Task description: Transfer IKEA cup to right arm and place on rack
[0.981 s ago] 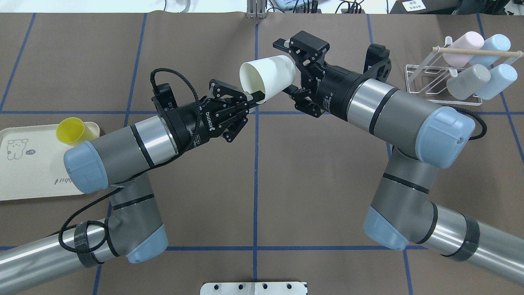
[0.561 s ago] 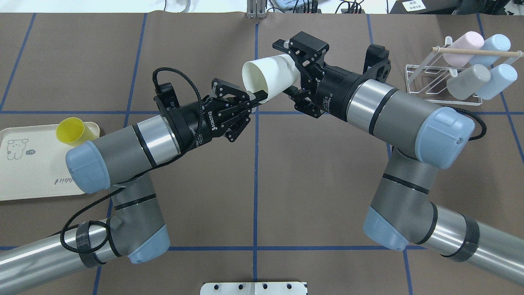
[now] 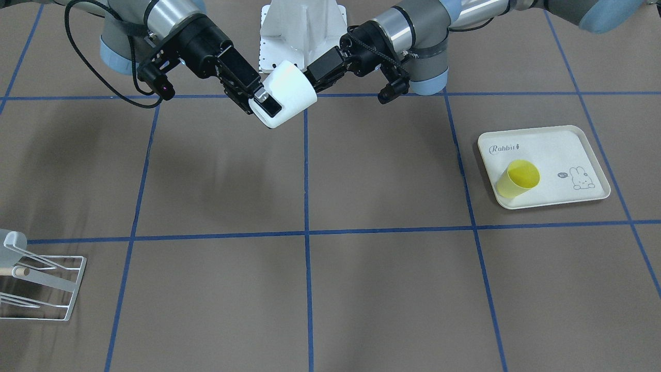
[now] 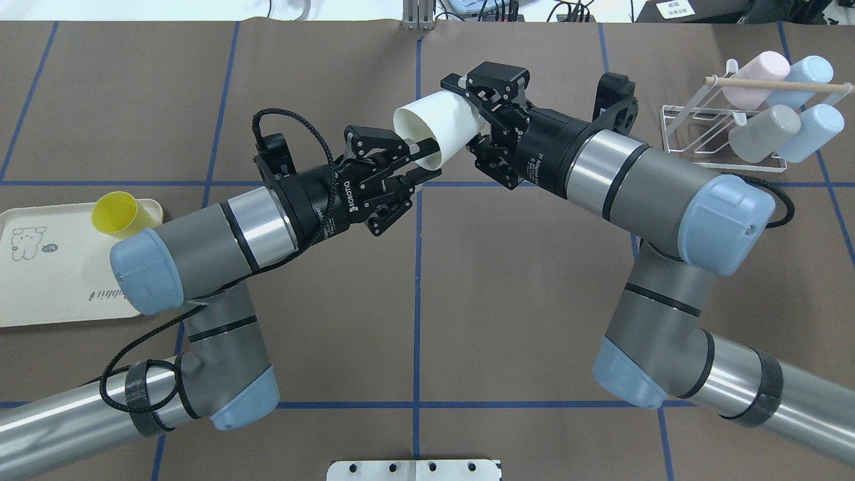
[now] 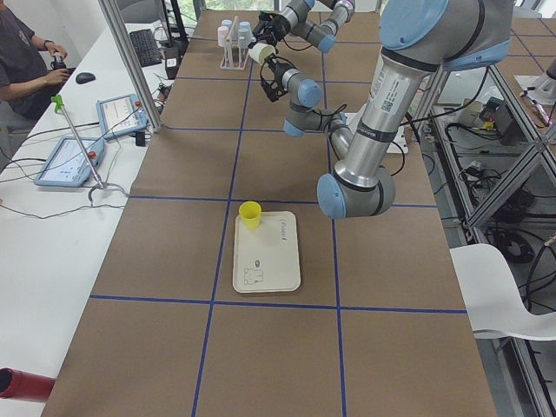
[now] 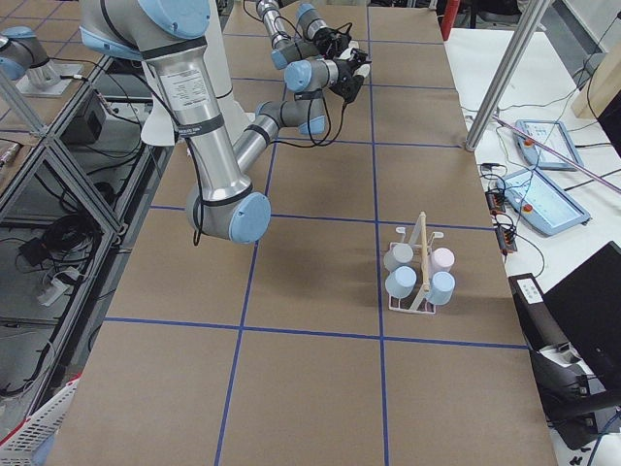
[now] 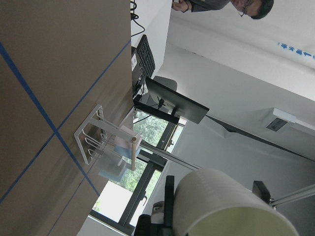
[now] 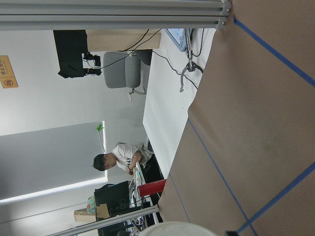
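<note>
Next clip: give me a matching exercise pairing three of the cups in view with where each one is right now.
Things:
1. white plastic cup
2. yellow plastic cup
3. pale pink cup

Places:
a. on the white wire rack
b. on the cream rabbit-print tray
c. held in mid-air

Pairs: 1-c, 2-b, 3-a.

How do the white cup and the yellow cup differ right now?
The white cup hangs mid-air on its side; the yellow cup stands mouth-up on the rabbit tray. The right gripper is shut on the white cup's base; no gripper touches the yellow cup. Both are plain, tapered, handle-less cups.
</note>
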Robot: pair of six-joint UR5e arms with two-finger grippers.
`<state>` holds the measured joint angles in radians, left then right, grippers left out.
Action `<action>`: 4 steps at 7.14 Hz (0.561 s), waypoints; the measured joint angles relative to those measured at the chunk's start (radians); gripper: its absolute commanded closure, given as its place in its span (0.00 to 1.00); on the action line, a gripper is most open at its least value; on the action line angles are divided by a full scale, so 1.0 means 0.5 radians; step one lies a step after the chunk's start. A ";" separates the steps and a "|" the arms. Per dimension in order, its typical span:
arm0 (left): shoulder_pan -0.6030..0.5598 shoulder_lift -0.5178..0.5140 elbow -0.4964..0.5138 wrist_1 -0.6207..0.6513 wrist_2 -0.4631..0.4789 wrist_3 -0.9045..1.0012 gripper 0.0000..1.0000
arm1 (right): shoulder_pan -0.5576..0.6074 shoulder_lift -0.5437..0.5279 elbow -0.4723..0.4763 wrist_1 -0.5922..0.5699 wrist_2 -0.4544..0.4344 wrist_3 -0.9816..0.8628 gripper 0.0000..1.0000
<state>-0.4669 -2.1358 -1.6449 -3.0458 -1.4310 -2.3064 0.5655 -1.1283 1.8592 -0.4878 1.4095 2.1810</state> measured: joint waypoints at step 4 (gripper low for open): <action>-0.026 0.007 -0.008 -0.015 -0.005 0.008 0.00 | 0.091 -0.010 -0.004 -0.013 -0.004 -0.075 1.00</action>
<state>-0.4799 -2.1322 -1.6489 -3.0535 -1.4334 -2.3022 0.6111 -1.1333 1.8571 -0.4943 1.4076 2.1434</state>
